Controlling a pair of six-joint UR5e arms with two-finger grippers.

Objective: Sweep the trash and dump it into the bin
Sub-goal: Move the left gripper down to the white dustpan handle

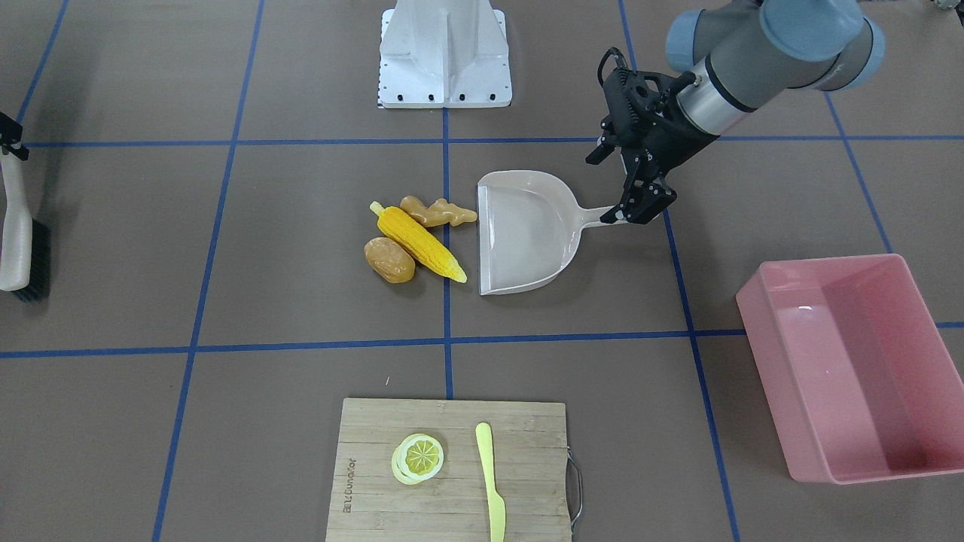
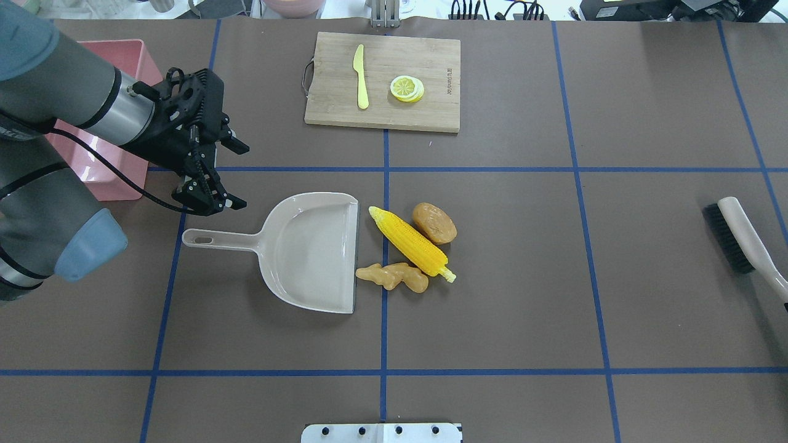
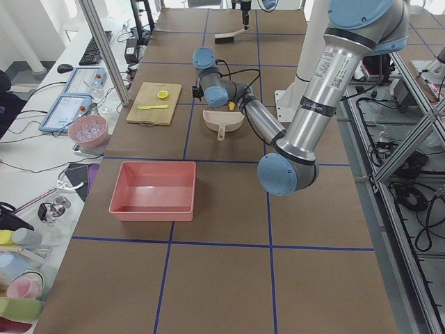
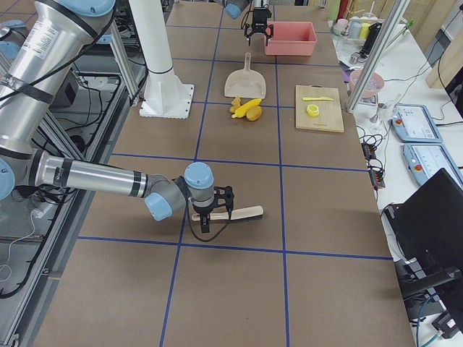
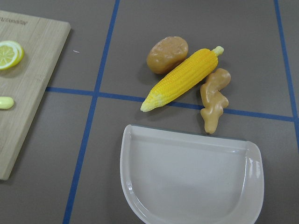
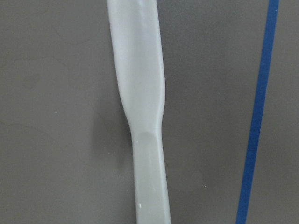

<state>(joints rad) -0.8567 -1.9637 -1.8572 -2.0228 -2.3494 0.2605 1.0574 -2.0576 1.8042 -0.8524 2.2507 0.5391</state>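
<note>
See corn cob [image 1: 418, 242], potato [image 1: 389, 260] and ginger root [image 1: 437, 212] close together on the tabletop [image 1: 602, 376], just beside the open lip of the dustpan [image 1: 527, 233]. Judge them light, hard, smooth, ready to roll; push low and slowly with the brush [image 1: 15, 226]. Take the dustpan by its thin stiff handle [image 2: 215, 239]; find just by it the left pincer [image 2: 209, 202] spread open, holding nothing. See the right pincer [image 4: 210, 217] spread open at the brush. Find the bin [image 1: 776, 376] well apart.

- I see bright, even overhead light, with soft, short shadows.
- Glare spots sit on the bin [image 1: 851, 361] floor and, at 3 o'clock, on the dustpan [image 5: 187, 177] rim.
- The right wrist view looks slightly soft.
</note>
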